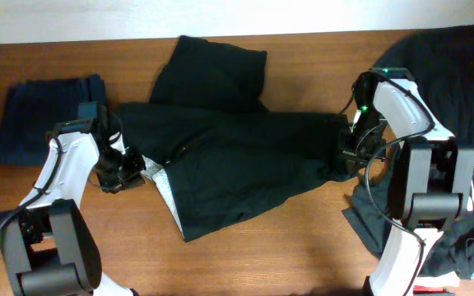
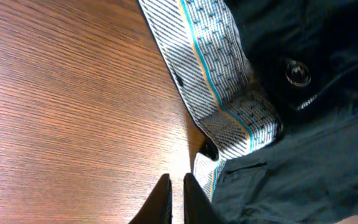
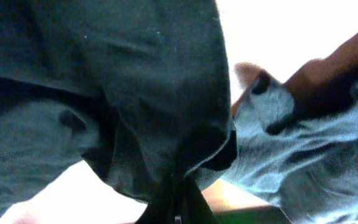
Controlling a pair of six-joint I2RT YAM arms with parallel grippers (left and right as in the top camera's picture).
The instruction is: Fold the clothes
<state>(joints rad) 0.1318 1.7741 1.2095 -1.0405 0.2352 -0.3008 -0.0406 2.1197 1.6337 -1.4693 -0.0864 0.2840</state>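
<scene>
While shorts (image 1: 229,156) hide right pincer (image 3: 178,186) grasping fabric, left pincer (image 2: 176,196) clenched, empty.

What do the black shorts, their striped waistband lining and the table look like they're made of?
Black shorts: soft matte woven fabric, probably cotton or a blend, since it creases and drapes limply. Striped waistband lining: thin woven cloth, pale with dark diagonal stripes and a teal and yellow line. Table: wood or wood-look laminate with fine straight grain and a slight sheen; I can't tell which.

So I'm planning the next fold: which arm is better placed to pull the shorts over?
Probably the right. Its gripper looks shut on the shorts, with fabric bunched at the fingertips; the left gripper sits over bare table, holding nothing.
</scene>
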